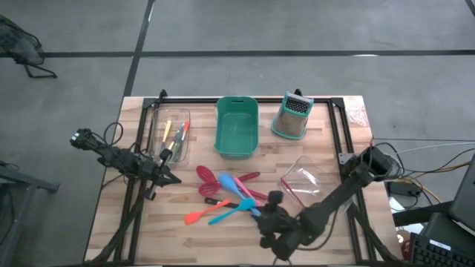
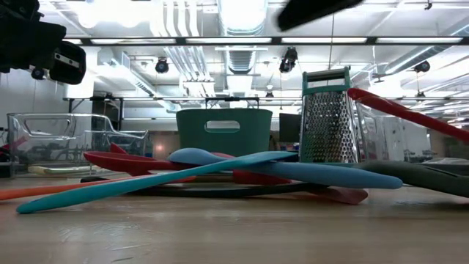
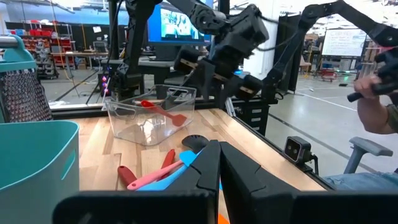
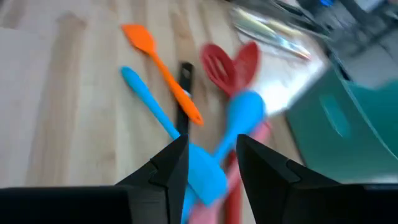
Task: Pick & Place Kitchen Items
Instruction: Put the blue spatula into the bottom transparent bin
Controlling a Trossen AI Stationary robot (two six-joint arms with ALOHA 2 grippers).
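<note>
The table (image 1: pixel 111 222) is pale wood with a striped grain. The bin (image 1: pixel 237 127) is teal. The grater (image 1: pixel 292 117) is grey metal with a teal frame. In the pile are a red slotted spatula (image 4: pixel 216 67), an orange spatula (image 4: pixel 160 67) and two blue utensils (image 4: pixel 245 118). The fingers (image 4: pixel 168 165) are black.

- We are finding no text, label, brand, number or sign that can be read in any of the four views.
- We are seeing a lit screen (image 3: pixel 176 22) in the room behind the table in the left wrist view, but nothing on it is coming through as words.
- We are seeing a whiteboard-like panel (image 3: pixel 343 42) farther off in that view, its markings too faint for reading.
</note>
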